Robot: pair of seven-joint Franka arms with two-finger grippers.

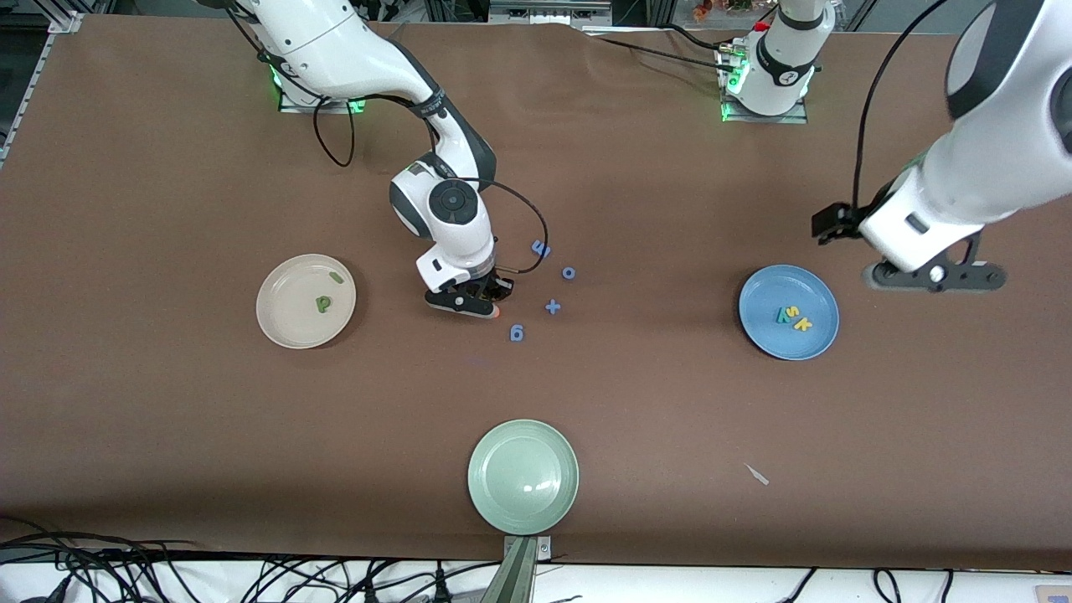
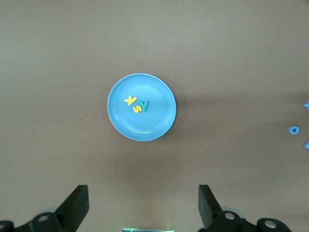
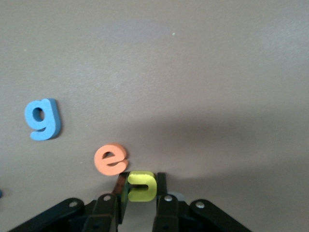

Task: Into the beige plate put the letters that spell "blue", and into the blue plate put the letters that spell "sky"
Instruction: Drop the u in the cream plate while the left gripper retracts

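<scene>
We log a brown table (image 1: pixel 636 167) carrying a beige plate (image 1: pixel 285 322) with the dark-green b (image 1: pixel 322 304) and light-green l (image 1: pixel 336 276), toward the right arm's end from the right claw (image 3: pixel 141 189); a blue plate (image 1: pixel 816 339) holding s (image 1: pixel 797 312), k (image 1: pixel 803 325) and y (image 1: pixel 782 315); and a pale green plate (image 1: pixel 523 476) nearest the front camera. The right claw, bent low at mid-table, grips the yellow u (image 3: pixel 141 185); the orange e (image 3: pixel 110 159) touches one finger, the blue g (image 3: pixel 42 119) lies nearby. The left claw (image 2: pixel 143 203) hangs high above the table beside the blue plate, its fingers spread wide and empty.
</scene>
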